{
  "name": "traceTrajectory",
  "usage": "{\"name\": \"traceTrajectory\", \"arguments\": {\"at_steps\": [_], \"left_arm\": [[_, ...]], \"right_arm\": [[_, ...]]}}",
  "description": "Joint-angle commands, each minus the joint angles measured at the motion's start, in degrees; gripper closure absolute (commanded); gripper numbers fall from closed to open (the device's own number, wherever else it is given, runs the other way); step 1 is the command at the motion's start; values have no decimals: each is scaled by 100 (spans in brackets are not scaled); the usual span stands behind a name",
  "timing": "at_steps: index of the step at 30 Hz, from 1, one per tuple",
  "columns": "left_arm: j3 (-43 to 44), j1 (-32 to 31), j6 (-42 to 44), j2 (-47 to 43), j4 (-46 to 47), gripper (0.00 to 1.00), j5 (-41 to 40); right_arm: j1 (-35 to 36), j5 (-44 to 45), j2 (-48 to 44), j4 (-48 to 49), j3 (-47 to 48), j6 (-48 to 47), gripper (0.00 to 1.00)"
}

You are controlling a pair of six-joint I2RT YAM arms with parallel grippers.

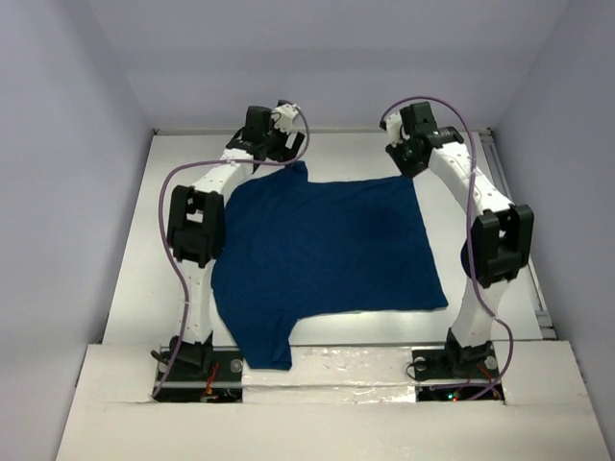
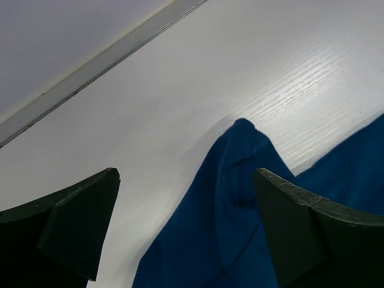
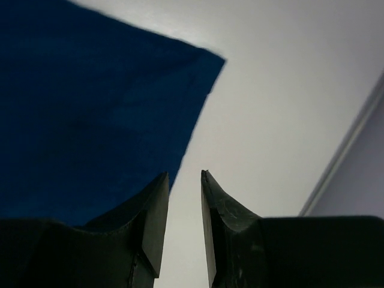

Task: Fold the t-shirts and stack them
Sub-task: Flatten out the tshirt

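- Left gripper [image 2: 186, 180] stands wide open, its two dark fingers [image 2: 72, 222] far apart and holding nothing.
- Right gripper [image 3: 184, 175] is open only by a narrow slit. Nothing sits in the slit, and bare white table [image 3: 288, 90] shows through it.
- Nearest the arm bases, one part of the dark navy t-shirt [image 1: 327, 245] reaches down at the near left, to the near edge of the table [image 1: 144, 288] between the two bases.
- Beyond that, the body of the shirt lies spread flat across the middle of the table, plain blue side up, between the two arms.
- At the far left corner the cloth [image 2: 198, 240] rises into a small peaked fold, seen in the gap of the left gripper [image 1: 279, 130], which hangs above it.
- At the far right corner the shirt's edge [image 3: 90, 120] runs just beside one finger [image 3: 150, 222] of the right gripper [image 1: 404, 144]. Whether they touch I cannot tell.
- Past both corners comes bare table [image 2: 240, 60], then a pale strip [image 2: 90, 78] where it meets the back wall [image 1: 327, 58].
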Motion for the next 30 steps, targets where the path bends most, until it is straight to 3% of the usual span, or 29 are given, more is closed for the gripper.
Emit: {"name": "traceTrajectory", "arguments": {"at_steps": [1,5,9,14,19,22,24,30], "left_arm": [[-302,23,192,-705,135,8,-218],[56,23,159,-268,-118,19,-361],[1223,-38,-9,331,-620,13,-288],[2796,-468,271,1296,-1558,15,-595],[2958,-715,527,1633,-1798,10,-1088],[3186,-767,632,1800,-2403,7,-957],[3065,-838,843,1783,-2712,8,-1106],[2632,-891,1133,1624,-2484,13,-2151]], "right_arm": [[46,-1302,-372,-378,-534,-316,66],[99,-1629,-267,-484,-755,-397,66],[213,-1559,-180,-343,-1037,-397,66],[266,-1620,66,-475,-950,-397,66],[266,-1725,49,-475,-941,-415,65],[266,-1761,-3,-457,-949,-397,65],[266,-1787,-30,-448,-976,-397,65],[380,-1963,-135,-422,-1099,-371,65]]}}
